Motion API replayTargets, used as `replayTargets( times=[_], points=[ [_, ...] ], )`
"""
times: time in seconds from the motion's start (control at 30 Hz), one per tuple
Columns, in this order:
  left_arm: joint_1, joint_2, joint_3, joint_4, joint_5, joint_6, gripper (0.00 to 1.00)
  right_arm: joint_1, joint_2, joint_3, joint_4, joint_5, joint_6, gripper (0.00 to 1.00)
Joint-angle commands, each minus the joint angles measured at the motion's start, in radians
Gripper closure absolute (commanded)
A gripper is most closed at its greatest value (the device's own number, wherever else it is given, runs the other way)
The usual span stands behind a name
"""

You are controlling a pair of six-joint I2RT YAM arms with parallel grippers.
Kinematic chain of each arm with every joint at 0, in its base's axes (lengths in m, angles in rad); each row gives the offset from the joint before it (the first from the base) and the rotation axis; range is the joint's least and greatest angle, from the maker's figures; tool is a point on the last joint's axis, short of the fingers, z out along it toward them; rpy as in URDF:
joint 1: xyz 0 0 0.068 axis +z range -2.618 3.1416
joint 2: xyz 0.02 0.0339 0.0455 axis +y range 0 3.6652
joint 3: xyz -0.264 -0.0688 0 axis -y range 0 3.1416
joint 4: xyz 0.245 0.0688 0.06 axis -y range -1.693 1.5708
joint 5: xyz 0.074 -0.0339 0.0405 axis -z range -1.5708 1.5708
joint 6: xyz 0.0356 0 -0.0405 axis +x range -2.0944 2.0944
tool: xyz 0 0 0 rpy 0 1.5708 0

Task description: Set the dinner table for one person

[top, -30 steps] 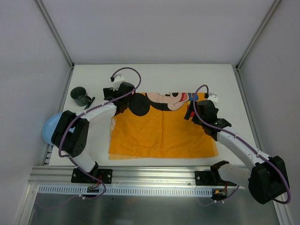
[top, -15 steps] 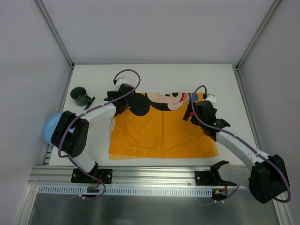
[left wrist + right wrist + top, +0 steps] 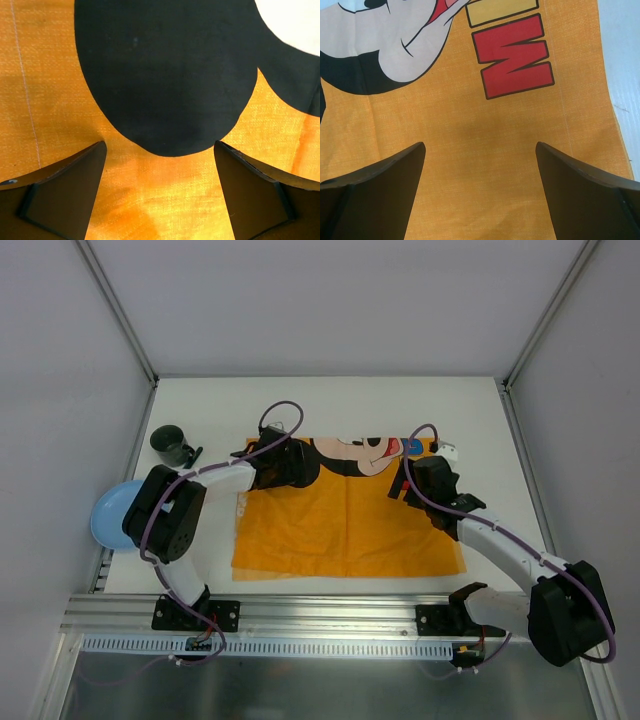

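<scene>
The white dinner table [image 3: 400,410] carries an orange cartoon-mouse placemat [image 3: 340,525] lying flat at its middle. My left gripper [image 3: 296,464] is open and empty, low over the placemat's far left corner; the left wrist view shows its gripper [image 3: 160,150] above the orange cloth [image 3: 165,200] and the black mouse ear [image 3: 165,75]. My right gripper [image 3: 404,480] is open and empty over the placemat's far right part; the right wrist view shows its gripper [image 3: 480,150] above plain orange cloth [image 3: 480,165], just below a red letter [image 3: 514,56].
A dark green mug [image 3: 170,445] stands at the far left of the table. A light blue plate [image 3: 108,516] lies at the left edge beside the left arm. Grey walls close three sides. An aluminium rail [image 3: 330,612] runs along the near edge.
My left gripper has moved right, from the placemat's left edge onto the black ear. The left arm has shifted, uncovering more of the blue plate. The right gripper has barely moved.
</scene>
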Motion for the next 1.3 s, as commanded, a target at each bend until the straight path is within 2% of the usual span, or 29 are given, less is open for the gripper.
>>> replayTargets(
  times=[0.0,0.17,0.3,0.6,0.83,1.07,1.27],
  points=[
    [-0.011,-0.013,-0.051,-0.006,0.088,-0.076,0.10,0.006,0.001,-0.007,0.046,-0.001,0.011,0.03],
    [-0.029,-0.097,-0.129,-0.043,0.060,-0.111,0.11,0.006,0.004,-0.012,0.057,-0.001,0.008,0.03],
    [-0.069,-0.258,-0.167,-0.096,0.025,-0.119,0.10,0.006,0.007,-0.021,0.065,-0.007,0.010,0.03],
    [-0.114,-0.506,-0.236,-0.166,-0.004,-0.139,0.05,0.006,-0.007,-0.030,0.066,-0.013,0.015,0.03],
    [-0.147,-0.491,-0.315,-0.192,0.019,-0.201,0.04,0.006,-0.012,-0.023,0.060,-0.007,0.008,0.02],
    [-0.271,-0.580,-0.427,-0.247,-0.124,-0.416,0.06,0.006,-0.019,-0.032,0.054,-0.001,0.001,0.02],
    [-0.307,-0.590,-0.487,-0.281,-0.138,-0.496,0.09,0.006,-0.015,-0.036,0.059,-0.009,0.004,0.02]
  ],
)
